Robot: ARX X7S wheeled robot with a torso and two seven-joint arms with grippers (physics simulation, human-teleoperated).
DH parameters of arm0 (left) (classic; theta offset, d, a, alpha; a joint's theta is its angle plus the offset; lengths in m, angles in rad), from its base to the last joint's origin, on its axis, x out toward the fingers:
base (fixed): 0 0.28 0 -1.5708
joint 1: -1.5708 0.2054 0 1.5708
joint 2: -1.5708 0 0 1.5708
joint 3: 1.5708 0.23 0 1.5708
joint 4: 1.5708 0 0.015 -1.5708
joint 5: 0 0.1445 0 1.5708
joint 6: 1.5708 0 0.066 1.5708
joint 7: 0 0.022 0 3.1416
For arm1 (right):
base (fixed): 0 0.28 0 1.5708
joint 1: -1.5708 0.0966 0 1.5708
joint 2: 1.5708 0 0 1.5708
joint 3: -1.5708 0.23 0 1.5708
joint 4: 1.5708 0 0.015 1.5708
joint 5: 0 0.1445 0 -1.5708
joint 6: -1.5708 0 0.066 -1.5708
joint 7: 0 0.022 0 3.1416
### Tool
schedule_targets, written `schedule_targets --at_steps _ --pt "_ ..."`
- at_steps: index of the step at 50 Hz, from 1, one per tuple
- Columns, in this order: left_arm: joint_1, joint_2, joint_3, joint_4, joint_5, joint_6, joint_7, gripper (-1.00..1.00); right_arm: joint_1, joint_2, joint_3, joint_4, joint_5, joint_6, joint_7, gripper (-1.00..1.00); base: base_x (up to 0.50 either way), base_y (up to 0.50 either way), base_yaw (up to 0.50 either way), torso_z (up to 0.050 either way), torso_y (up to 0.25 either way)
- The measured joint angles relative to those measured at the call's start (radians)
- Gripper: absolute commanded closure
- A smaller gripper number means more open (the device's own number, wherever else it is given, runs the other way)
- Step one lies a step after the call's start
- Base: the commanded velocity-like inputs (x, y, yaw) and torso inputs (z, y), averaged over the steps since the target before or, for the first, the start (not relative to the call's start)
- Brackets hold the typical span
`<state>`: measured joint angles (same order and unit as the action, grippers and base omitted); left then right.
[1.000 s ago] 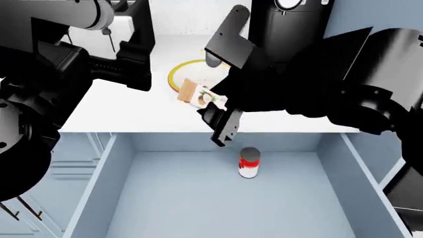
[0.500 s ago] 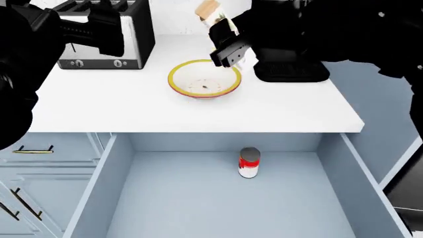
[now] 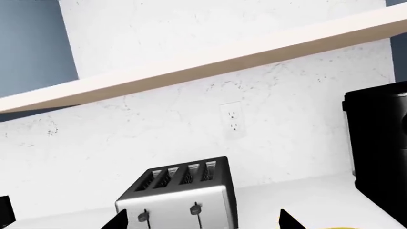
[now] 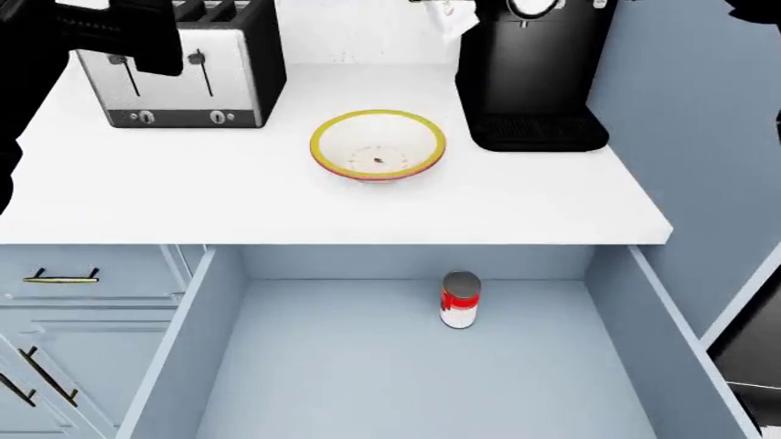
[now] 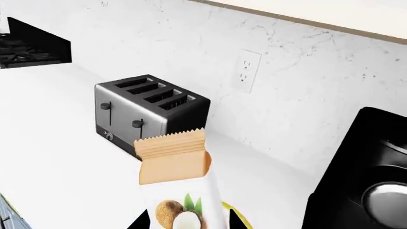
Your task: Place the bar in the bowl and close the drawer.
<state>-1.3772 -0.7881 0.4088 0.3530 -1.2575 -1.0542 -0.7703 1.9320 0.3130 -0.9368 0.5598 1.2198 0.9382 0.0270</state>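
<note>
In the left wrist view, the left gripper's two dark tips (image 3: 201,220) just peek in, set far apart with nothing between them, so it is wide open and empty. Out in front of it stands the toaster (image 3: 180,196) against the white wall (image 3: 190,114); the bar does not show here, and only a sliver of yellow rim peeks in at the edge. In the head view, the bowl (image 4: 377,145) sits on the white counter (image 4: 219,197), between the toaster and the black coffee machine (image 4: 532,73). The drawer (image 4: 415,357) is pulled wide open below, with a red-and-white can (image 4: 459,299) standing inside. The right arm is lifted up out of this view, so I cannot see its gripper here. In the right wrist view, the bar (image 5: 180,186) stands up between the right gripper's dark tips (image 5: 183,223), which pinch its lower end, its long side pointing up away from the gripper. A bit of the bowl's yellow rim shows low down, just past the bar. I think the right arm must go down and let go over the bowl
</note>
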Motion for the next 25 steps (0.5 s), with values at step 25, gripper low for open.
schedule_targets --at_steps 25 --pt "-0.028 -0.022 0.0 -0.019 0.001 -0.016 0.004 -1.0 0.172 -0.254 -0.076 0.543 -0.001 -0.166 -0.166 1.0 0.0 0.0 0.0 0.0 0.0"
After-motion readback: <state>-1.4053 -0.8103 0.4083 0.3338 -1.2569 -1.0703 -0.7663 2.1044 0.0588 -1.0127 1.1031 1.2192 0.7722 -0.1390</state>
